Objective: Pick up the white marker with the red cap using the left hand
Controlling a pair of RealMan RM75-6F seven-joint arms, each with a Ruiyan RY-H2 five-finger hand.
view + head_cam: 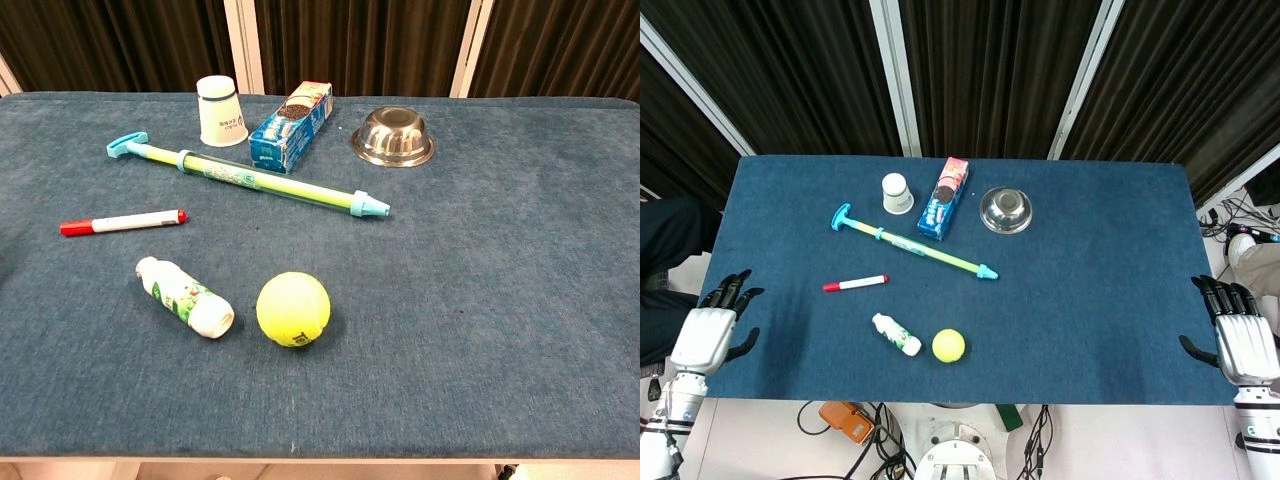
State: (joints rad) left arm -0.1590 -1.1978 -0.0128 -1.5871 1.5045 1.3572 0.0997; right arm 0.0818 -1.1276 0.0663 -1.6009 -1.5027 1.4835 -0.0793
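The white marker with the red cap (854,284) lies flat on the blue table, left of centre, its cap pointing left; the chest view shows the marker (122,222) at the left. My left hand (710,331) hovers at the table's left front edge, fingers apart and holding nothing, well to the left of the marker. Over at the right front edge my right hand (1241,338) is open and empty too. Neither hand shows in the chest view.
A small white bottle (897,334) and a yellow tennis ball (948,345) lie just in front of the marker. Behind it run a long green and blue water squirter (915,243), a white cup (897,193), a cookie box (943,197) and a steel bowl (1005,210).
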